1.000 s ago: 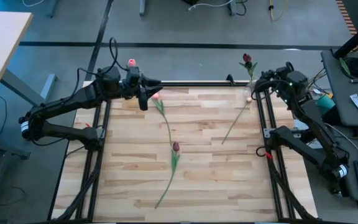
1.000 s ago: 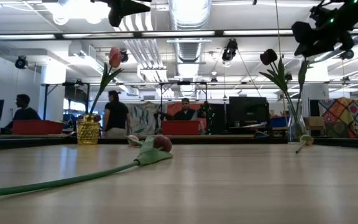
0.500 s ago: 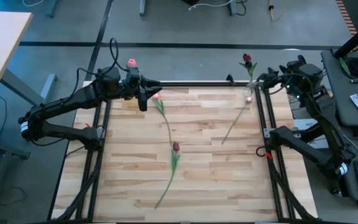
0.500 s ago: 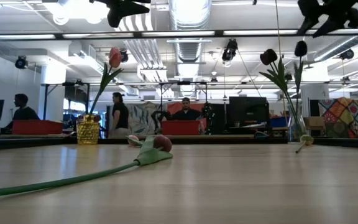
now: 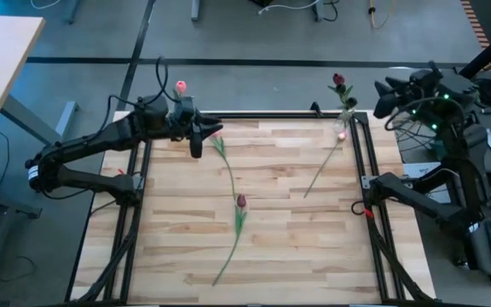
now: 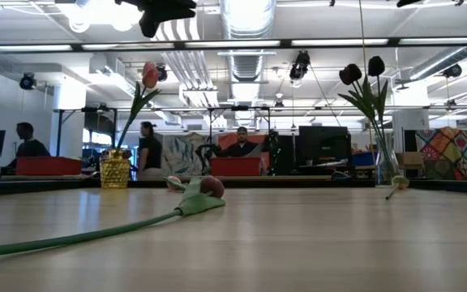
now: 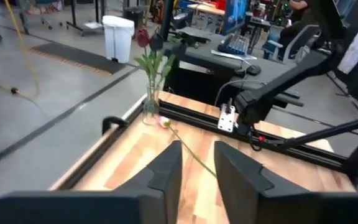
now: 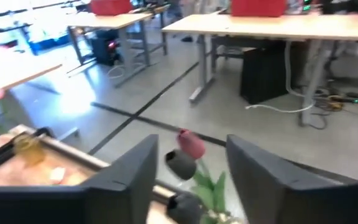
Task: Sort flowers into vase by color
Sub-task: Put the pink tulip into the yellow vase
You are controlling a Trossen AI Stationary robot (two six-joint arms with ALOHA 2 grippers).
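Observation:
A yellow vase (image 6: 114, 170) at the far left corner holds one pink tulip (image 5: 180, 87). A clear vase (image 6: 387, 166) at the far right corner holds three dark tulips, one red and two near-black. Three flowers lie flat on the table. They are a pink one (image 5: 225, 162) at the far left, a maroon one (image 5: 240, 202) in the middle, and a pink one (image 5: 340, 136) beside the clear vase. My left gripper (image 7: 197, 152) hangs open, high over the far-left pink flower's head. My right gripper (image 8: 191, 149) stands open, raised beyond the table's far right corner and facing the dark tulips.
Black frame rails (image 5: 271, 114) run along the table's far edge and both sides. A bare stretch of tabletop (image 5: 314, 247) lies at the near right. People show in the room beyond the table (image 6: 242, 150).
My right gripper has risen from beside the clear vase and drawn back past the table's right edge. The third dark tulip stays standing in the vase, and its head has leaned toward the other two.

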